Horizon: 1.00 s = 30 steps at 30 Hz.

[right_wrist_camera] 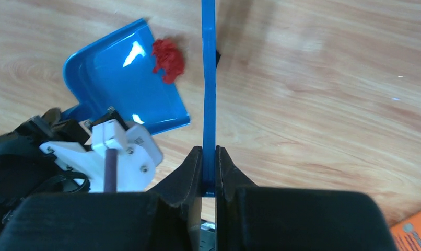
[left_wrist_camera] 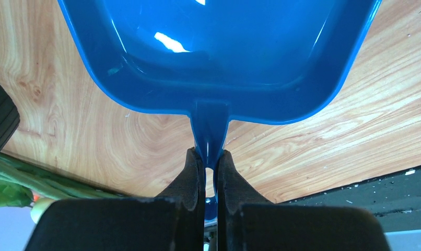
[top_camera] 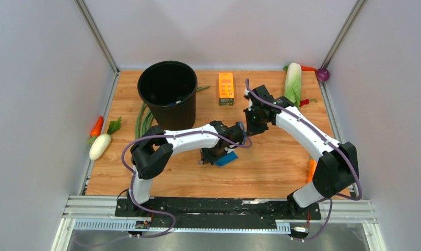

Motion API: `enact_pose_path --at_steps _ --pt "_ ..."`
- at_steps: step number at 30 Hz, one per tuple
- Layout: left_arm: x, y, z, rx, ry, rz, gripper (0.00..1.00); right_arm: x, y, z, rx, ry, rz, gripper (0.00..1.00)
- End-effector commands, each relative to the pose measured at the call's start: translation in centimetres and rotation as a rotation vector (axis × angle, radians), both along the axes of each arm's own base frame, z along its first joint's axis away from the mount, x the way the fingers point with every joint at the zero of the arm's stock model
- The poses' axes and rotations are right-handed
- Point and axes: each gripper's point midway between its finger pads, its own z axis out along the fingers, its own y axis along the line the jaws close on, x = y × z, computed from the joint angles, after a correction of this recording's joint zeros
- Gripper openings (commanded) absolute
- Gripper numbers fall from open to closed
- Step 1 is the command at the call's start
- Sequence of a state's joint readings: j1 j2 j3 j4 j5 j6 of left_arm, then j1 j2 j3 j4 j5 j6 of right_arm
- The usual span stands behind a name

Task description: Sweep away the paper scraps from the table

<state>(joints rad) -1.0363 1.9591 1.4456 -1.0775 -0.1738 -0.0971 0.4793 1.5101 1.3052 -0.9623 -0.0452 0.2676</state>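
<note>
A clump of bright red paper scraps (right_wrist_camera: 168,58) lies on the front lip of the blue dustpan (right_wrist_camera: 122,83), half on the table (right_wrist_camera: 328,104). My left gripper (left_wrist_camera: 209,157) is shut on the dustpan's handle, with the pan (left_wrist_camera: 219,52) flat on the wood just ahead of it. In the left wrist view the pan's front lip is cut off and no scraps show. My right gripper (right_wrist_camera: 209,154) is shut on a thin blue brush handle (right_wrist_camera: 208,78) that runs down beside the scraps; its bristles are not visible. From above, the left gripper (top_camera: 214,156) and right gripper (top_camera: 252,127) stand close together mid-table.
A black bucket (top_camera: 167,91) stands at the back left with green beans (top_camera: 142,117) beside it. An orange box (top_camera: 226,88), a cabbage (top_camera: 293,81) and a purple ball (top_camera: 323,75) sit along the back. A carrot (top_camera: 96,127) and white radish (top_camera: 100,146) lie off the left edge.
</note>
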Motion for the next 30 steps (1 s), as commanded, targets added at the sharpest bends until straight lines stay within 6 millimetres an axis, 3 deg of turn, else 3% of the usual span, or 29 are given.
enact_pose_path --at_steps 1,5,12,23,30 --pt "0.4 -0.7 0.3 -0.014 0.000 -0.009 0.00 -1.6 4.1 0.4 0.167 0.034 0.124 0.00" --pt "0.5 -0.8 0.4 -0.016 -0.002 -0.013 0.00 -3.8 6.1 2.0 0.326 0.039 0.232 0.00" --pt "0.5 -1.1 0.4 -0.021 0.008 -0.019 0.00 -6.4 7.0 2.9 0.444 0.047 0.322 0.00" --pt "0.4 -1.6 0.8 -0.072 -0.004 0.006 0.00 -5.6 5.1 3.6 0.406 -0.009 0.221 0.00" --pt "0.2 -2.2 0.5 -0.164 -0.039 0.060 0.00 -4.5 1.2 2.9 0.231 -0.021 0.070 0.00"
